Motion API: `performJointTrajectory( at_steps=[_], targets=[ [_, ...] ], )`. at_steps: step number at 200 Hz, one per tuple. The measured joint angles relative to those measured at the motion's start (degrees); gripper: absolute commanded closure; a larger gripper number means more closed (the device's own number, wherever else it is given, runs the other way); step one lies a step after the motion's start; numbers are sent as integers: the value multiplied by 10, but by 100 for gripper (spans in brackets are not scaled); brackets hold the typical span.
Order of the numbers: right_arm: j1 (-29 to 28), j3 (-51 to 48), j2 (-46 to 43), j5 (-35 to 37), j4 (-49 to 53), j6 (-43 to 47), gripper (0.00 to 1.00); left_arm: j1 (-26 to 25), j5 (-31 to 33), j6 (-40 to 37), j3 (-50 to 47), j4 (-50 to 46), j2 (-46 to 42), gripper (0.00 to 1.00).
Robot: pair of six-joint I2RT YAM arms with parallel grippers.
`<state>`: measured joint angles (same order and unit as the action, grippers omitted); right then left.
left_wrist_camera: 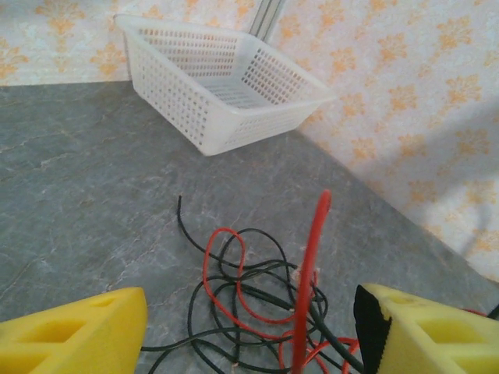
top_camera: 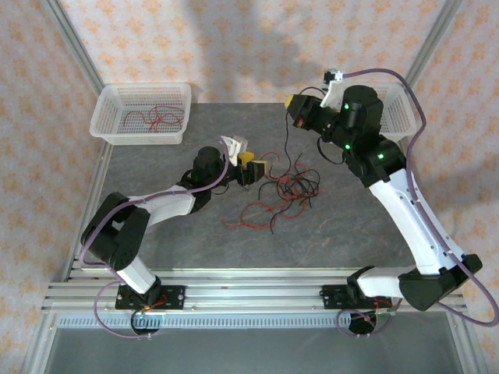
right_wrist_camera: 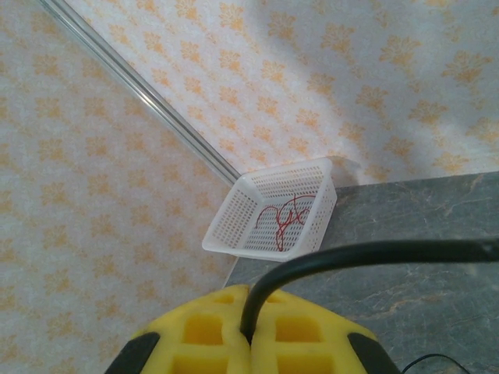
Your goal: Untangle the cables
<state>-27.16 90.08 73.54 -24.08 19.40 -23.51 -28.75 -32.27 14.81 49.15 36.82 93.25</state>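
Thin, looping red and black cables (top_camera: 288, 187) tangled on a mottled grey surface (top_camera: 335, 234).
The left hand (left_wrist_camera: 249, 312) is spread; the right hand (right_wrist_camera: 249, 331) pinches a smooth black cable (right_wrist_camera: 351, 253).

2 baskets (top_camera: 144, 86), 2 arms (top_camera: 168, 204), cables (top_camera: 290, 187): nr. unclear.

One strand (left_wrist_camera: 313, 249) stands upright between the left gripper (left_wrist_camera: 249, 331)'s fingers, the tangle of cables (left_wrist_camera: 206, 269) lying on the table (left_wrist_camera: 78, 195) just ahead of the fingertips and a basket (left_wrist_camera: 234, 117) well beyond it. A cable (right_wrist_camera: 351, 255) comes out from between the right gripper (right_wrist_camera: 249, 335)'s pressed-together fingers and bends off to their right; a second basket (right_wrist_camera: 234, 230), wires (right_wrist_camera: 282, 222) in it, sits on the table corner well ahead.
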Motion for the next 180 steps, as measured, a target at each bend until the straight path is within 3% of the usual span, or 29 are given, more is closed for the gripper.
performJointTrajectory(
  at_steps=[27, 96, 136, 180],
  targets=[
    [0, 0, 0, -3, -6, -2, 100, 0, -2, 1, 8, 1, 0, 61],
    [0, -6, 0, -4, -11, -5, 100, 0, -18, 21, 16, 27, 6, 100],
    [0, -6, -7, 8, -8, -4, 100, 0, 18, 27, 12, 32, 10, 100],
    [0, -2, -35, 73, 23, 5, 100, 6, 143, 35, -31, 29, -3, 100]
  ],
)
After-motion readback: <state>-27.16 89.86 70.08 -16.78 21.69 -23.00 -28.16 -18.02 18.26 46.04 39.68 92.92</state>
